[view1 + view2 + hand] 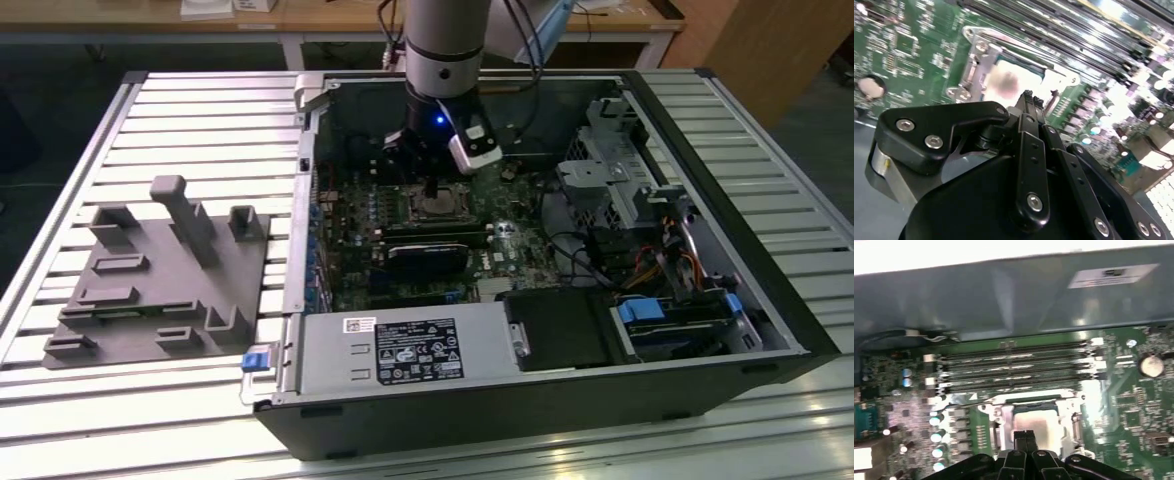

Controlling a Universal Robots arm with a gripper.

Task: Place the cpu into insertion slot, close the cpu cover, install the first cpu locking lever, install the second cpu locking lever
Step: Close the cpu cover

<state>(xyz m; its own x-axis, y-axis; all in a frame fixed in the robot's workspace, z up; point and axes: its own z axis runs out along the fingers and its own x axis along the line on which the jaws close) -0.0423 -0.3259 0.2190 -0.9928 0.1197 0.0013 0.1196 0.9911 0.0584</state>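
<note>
Cpu [1046,422] lies flat in the socket, cpu cover [1003,414] framing it. My tool [1026,435] hovers just above, fingers closed. Light, stiff, fragile chip; grip edges only.

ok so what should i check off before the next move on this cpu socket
1. cpu lying flat in the socket: ok.
2. cpu cover down, framing the chip: looks ok.
3. locking levers latched: cannot tell.
4. gripper shut, nothing visible in it: ok.
5. Gripper positioned over the socket, in both wrist views: ok.
6. Gripper touching the cover or just above it: cannot tell.
</note>
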